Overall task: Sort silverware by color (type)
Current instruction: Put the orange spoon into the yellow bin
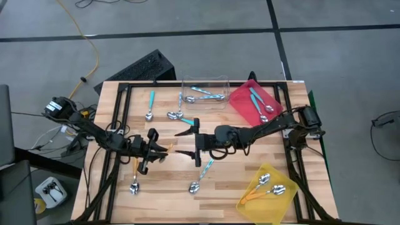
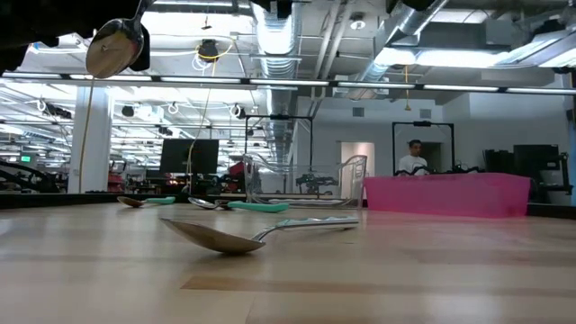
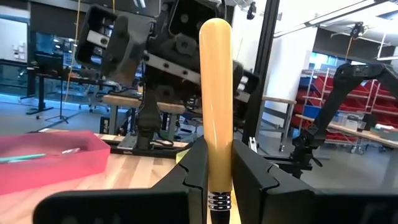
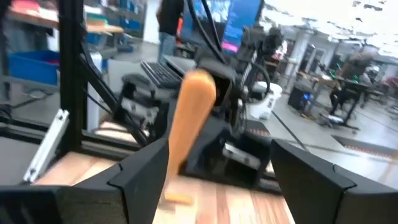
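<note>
Handing over: left gripper pinched tight on the orange-handled spoon, handle poking toward the right gripper, whose fingers stand wide apart just beside the handle tip, not yet on it.

High view, spoons: loose teal ones on the table near the back left, mid-front, and one with a metal bowl at front left; others already in trays.

High view, trays: clear tray holds light ones, red tray teal ones, yellow tray orange ones at front right.

Low view: held spoon's bowl hangs high above the tabletop; a loose spoon lies bowl-up close in, more teal handles farther back. A person stands far off in the room.

Left wrist view: fingers clamp the orange handle low, near its ribbed metal collar; upper handle is free.

Right wrist view: orange handle sits between the spread fingers, nothing gripped.

Handling, my read: light, stiff, smooth plastic handle, slippery metal bowl; take it by the free handle end, square on.

In the way: little between the grippers; the teal spoon mid-front lies under the route to the yellow tray.
</note>
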Robot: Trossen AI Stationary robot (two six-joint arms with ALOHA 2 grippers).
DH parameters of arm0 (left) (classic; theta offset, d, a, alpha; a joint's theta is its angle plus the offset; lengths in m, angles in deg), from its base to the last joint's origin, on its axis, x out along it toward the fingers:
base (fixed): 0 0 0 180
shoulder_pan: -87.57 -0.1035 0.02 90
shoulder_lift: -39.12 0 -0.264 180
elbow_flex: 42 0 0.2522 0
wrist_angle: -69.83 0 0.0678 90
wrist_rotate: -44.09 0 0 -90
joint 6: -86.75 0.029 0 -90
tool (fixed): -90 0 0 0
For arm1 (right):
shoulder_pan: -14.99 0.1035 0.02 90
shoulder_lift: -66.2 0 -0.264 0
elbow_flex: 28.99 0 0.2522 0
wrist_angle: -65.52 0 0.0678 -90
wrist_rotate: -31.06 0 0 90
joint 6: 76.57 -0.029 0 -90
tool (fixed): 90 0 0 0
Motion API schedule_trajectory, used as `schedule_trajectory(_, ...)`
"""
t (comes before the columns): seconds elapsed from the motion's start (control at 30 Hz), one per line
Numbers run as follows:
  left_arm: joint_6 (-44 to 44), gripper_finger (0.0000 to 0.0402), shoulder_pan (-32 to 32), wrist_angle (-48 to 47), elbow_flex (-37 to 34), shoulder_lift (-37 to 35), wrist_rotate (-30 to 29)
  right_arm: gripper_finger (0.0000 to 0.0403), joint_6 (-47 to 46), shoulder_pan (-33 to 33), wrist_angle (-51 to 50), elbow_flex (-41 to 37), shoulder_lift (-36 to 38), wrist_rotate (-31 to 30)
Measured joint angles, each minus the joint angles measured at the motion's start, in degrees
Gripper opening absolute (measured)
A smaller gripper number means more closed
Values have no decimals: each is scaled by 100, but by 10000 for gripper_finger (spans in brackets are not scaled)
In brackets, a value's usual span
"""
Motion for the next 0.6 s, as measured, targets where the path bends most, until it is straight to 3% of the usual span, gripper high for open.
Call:
schedule_trajectory(0.33,25,28,-4,-130,0,0,-295,307,0,7,29,194,-73,150)
schedule_trajectory(0.6,273,28,-9,-140,0,4,-884,307,-5,-25,165,198,-67,145)
